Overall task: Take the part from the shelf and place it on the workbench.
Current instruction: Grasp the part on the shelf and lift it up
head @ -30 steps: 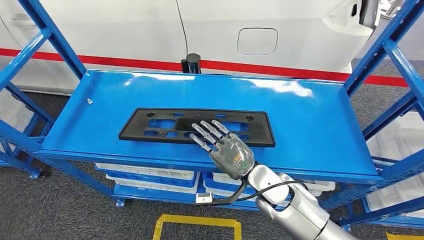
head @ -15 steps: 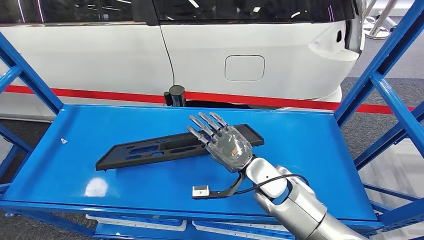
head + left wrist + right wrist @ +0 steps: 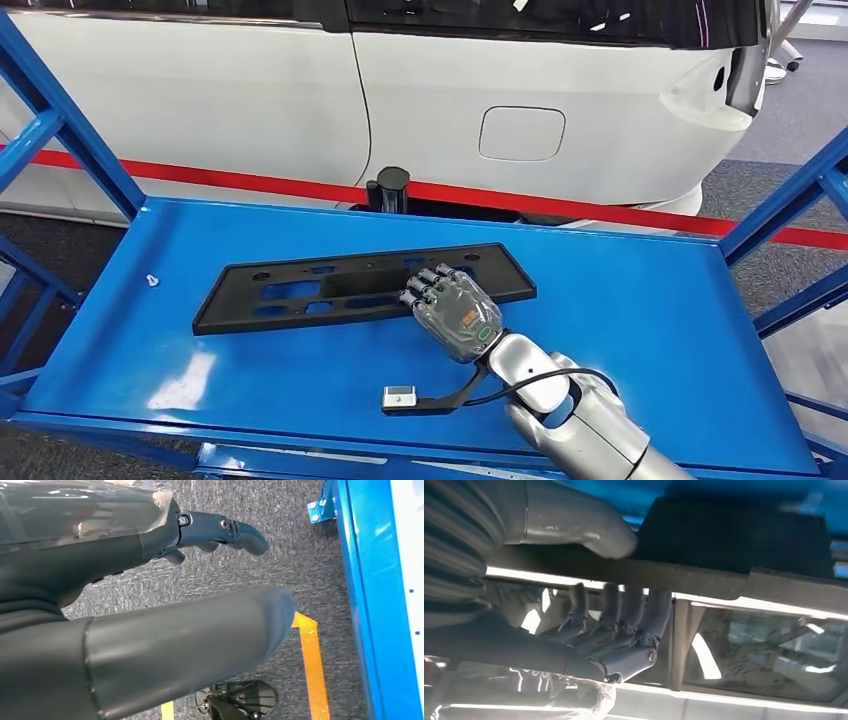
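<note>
My right hand (image 3: 458,314) was closed on the black plate (image 3: 350,290), gripping its near long edge: my fingers (image 3: 644,615) curled over the top face and my thumb (image 3: 579,527) pressed against the opposite face. The plate was long, flat and full of cut-out slots, and its long axis ran crosswise in front of my fingers, most of its length stretching away to their left and a short end poking out to their right. That right end sat slightly farther from me than the left one. It was at the middle of the blue shelf (image 3: 620,300), whose glossy top spread out on every side of my grip. A small pale bit (image 3: 151,280) lay on the shelf well off to the left of my fingers. Beyond my fingertips stood a white car (image 3: 300,90) with a red stripe along its base. My left hand (image 3: 150,630) hung over grey carpet (image 3: 300,555) beside a yellow floor line (image 3: 312,670), holding nothing, its fingers apart.
</note>
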